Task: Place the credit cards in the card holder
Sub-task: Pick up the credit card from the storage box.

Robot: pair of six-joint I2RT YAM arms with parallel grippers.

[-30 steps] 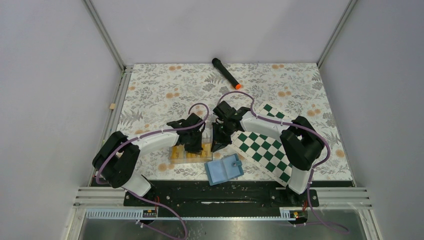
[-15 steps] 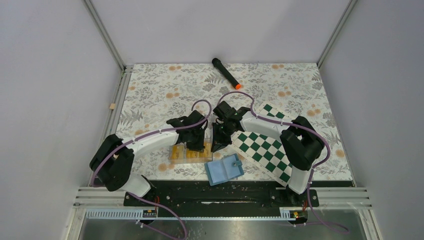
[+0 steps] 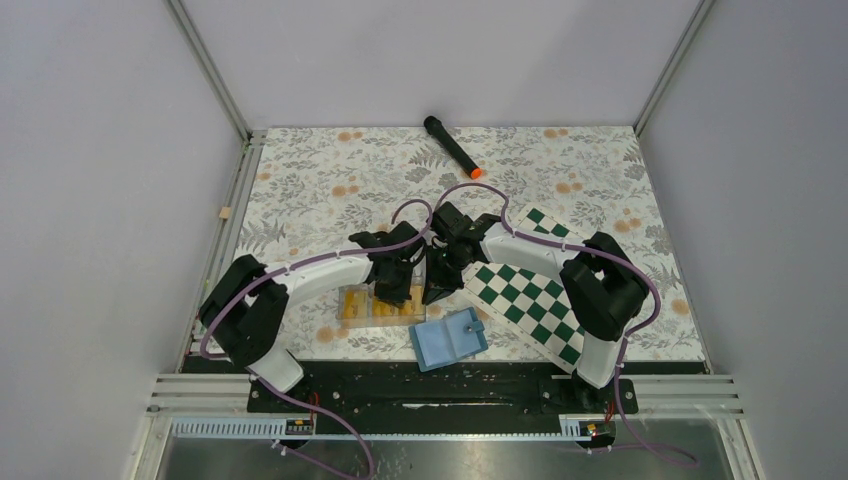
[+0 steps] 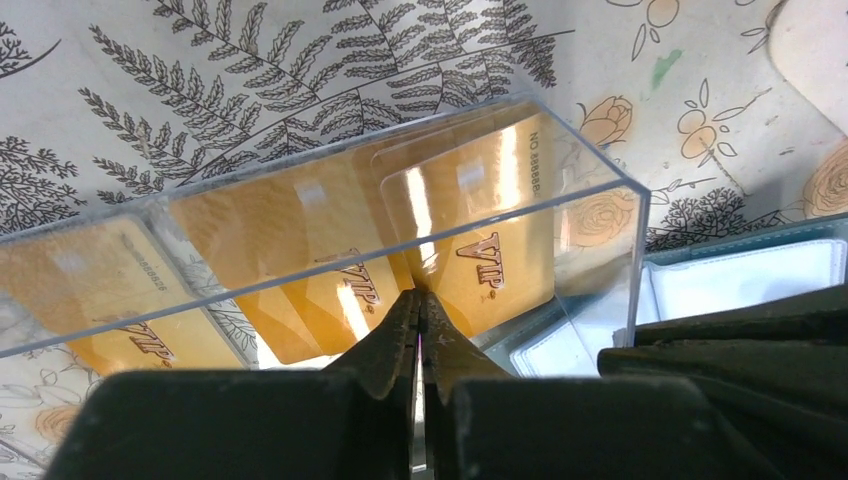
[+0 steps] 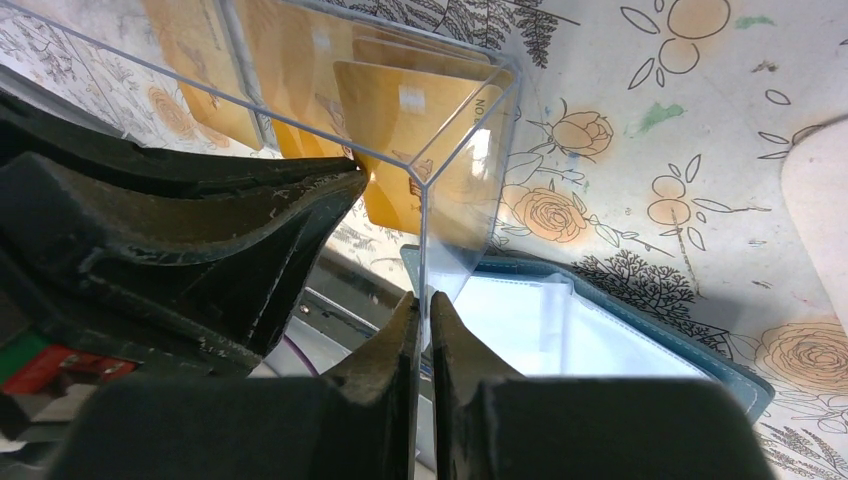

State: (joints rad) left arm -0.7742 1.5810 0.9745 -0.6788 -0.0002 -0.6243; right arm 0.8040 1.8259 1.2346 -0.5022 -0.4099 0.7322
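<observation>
Inside the clear tray (image 4: 600, 170), whose wall our right gripper (image 5: 420, 300) pinches, the cards (image 4: 480, 240) lean thin, stiff and slick beside the open card holder (image 3: 449, 340), so we judge an edge the best hold for our left gripper (image 4: 418, 300), pressed together against one.

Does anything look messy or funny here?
Yes. The gold cards lie jumbled inside the clear tray, overlapping at different slants instead of stacked neatly. The chessboard also lies crooked, over on the right.

left gripper (image 3: 398, 291) and right gripper (image 3: 433, 292) crowded at clear tray (image 3: 354, 306) end — chessboard (image 3: 522, 291) flanking, free room beyond
</observation>
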